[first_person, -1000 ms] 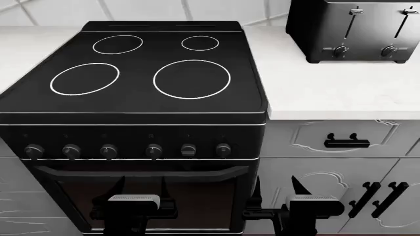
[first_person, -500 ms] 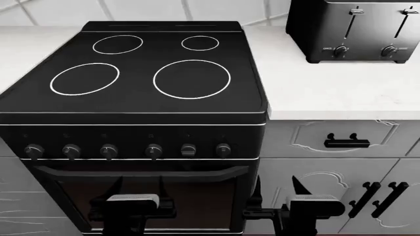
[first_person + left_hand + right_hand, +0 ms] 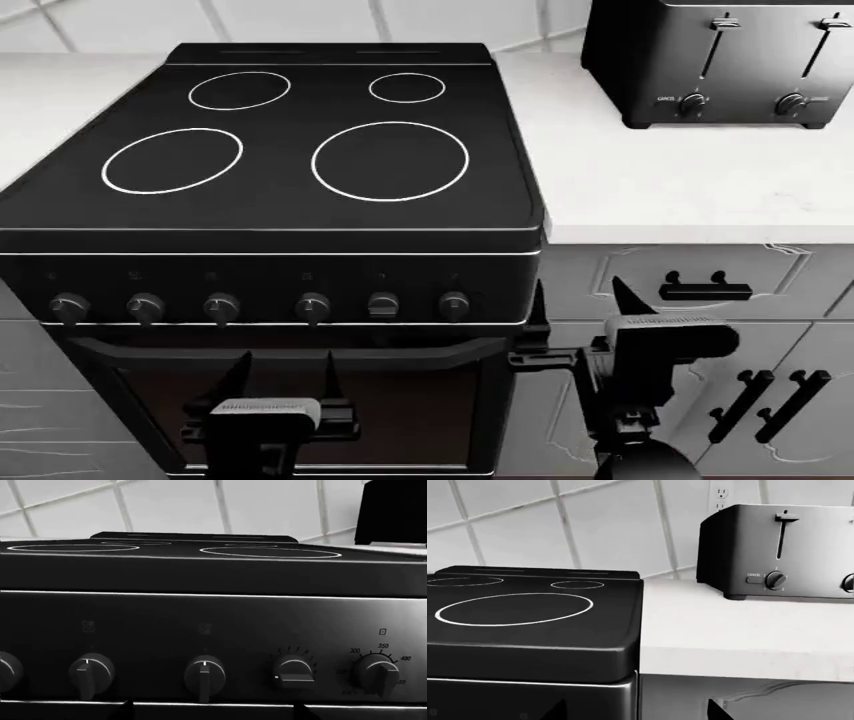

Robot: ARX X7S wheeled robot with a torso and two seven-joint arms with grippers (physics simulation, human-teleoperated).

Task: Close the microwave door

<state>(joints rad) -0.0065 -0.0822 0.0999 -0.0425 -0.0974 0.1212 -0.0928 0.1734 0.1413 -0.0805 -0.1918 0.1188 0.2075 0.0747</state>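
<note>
Head view: black stove (image 3: 267, 150) with four ringed burners, a row of six knobs (image 3: 314, 305) along its front panel, dark oven door (image 3: 287, 400) below. White counter (image 3: 667, 180) to the stove's right, carrying a black toaster (image 3: 714, 60) at the back against the tiled wall (image 3: 294, 20). White cabinet drawer (image 3: 701, 285) with a black handle under the counter, cabinet doors with black handles lower down.

Left gripper (image 3: 283, 380) low in front of the oven door, fingers upright and spread wide, nothing between them. Right gripper (image 3: 581, 305) higher, level with the knob row, just beside the stove's right front corner and before the drawer; fingers likewise wide apart, empty.

Left wrist view: close on the stove's front panel, knobs (image 3: 203, 677) in a row, a numbered temperature dial (image 3: 377, 672) at one end, burner rings seen edge-on above.

Right wrist view: stove's corner (image 3: 627, 655), counter (image 3: 740, 630), toaster (image 3: 780, 552) with lever and dials, wall outlet (image 3: 718, 495) behind it.

Microwave and its door: in none of the three views, so position cannot be told.
</note>
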